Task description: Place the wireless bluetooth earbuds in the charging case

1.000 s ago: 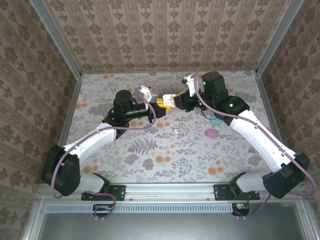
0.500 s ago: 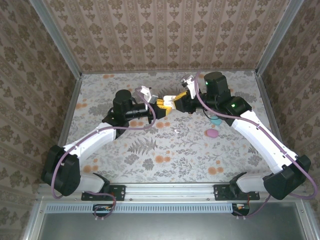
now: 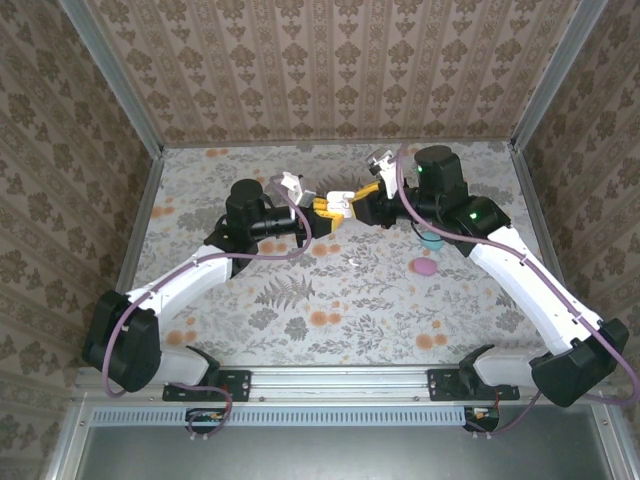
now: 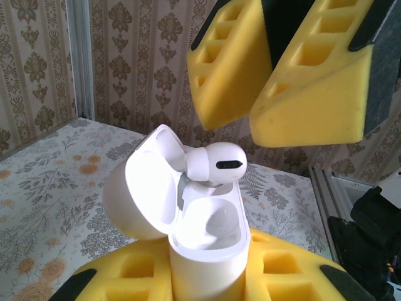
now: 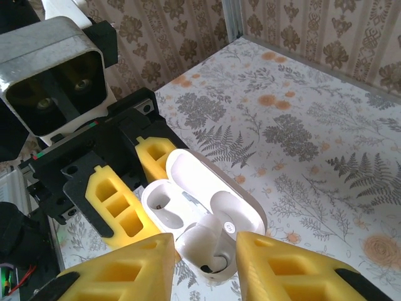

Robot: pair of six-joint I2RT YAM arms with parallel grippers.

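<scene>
Damask-papered walls [image 3: 330, 70]; floral-print tabletop [image 3: 330, 300]; aluminium frame rails [image 3: 340, 382].

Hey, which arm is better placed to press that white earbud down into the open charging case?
Right, probably. Its end effector hangs open just above the white earbud, which sticks up out of its well. The left end effector is shut on the charging case, so it is busy.

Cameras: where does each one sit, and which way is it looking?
Top camera: above and behind the arms, looking down at the table; both arms show.
Left wrist camera: on the left arm, looking along the left claw, which grips the open charging case.
Right wrist camera: on the right arm, looking down past the right claw.
Shared: both wrist views show the case and the white earbud poking out.
</scene>
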